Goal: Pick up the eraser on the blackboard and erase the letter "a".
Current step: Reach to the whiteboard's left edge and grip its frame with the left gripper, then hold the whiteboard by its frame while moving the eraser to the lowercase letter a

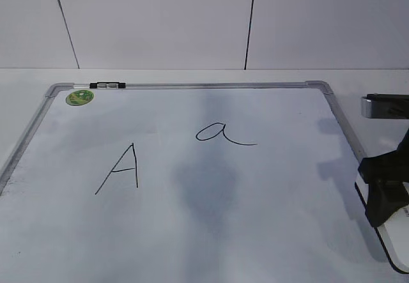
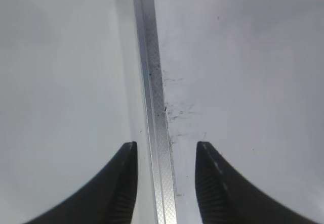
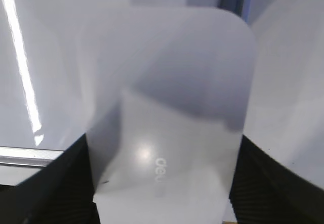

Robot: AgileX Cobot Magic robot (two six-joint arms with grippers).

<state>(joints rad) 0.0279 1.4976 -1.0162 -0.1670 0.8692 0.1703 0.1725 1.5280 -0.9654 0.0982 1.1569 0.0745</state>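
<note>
The eraser (image 3: 167,107), a white rounded block with faint grey lettering, fills the right wrist view. In the exterior view it (image 1: 393,241) sits at the lower right, at the blackboard's right edge, its dark underside showing. My right gripper (image 3: 163,140) has a finger pressed to each long side of it; it also shows in the exterior view (image 1: 383,193). The blackboard (image 1: 255,219) carries the cursive letter "a" (image 1: 217,133) right of centre. My left gripper (image 2: 166,145) is open and empty, held above the board's silver frame (image 2: 154,107). It is out of the exterior view.
An angular uppercase "A" (image 1: 121,168) is drawn left of the "a". A round green sticker (image 1: 80,97) sits in the far left corner, and a black clip (image 1: 107,85) on the top frame. A silver-and-black part (image 1: 383,106) juts in at the right edge.
</note>
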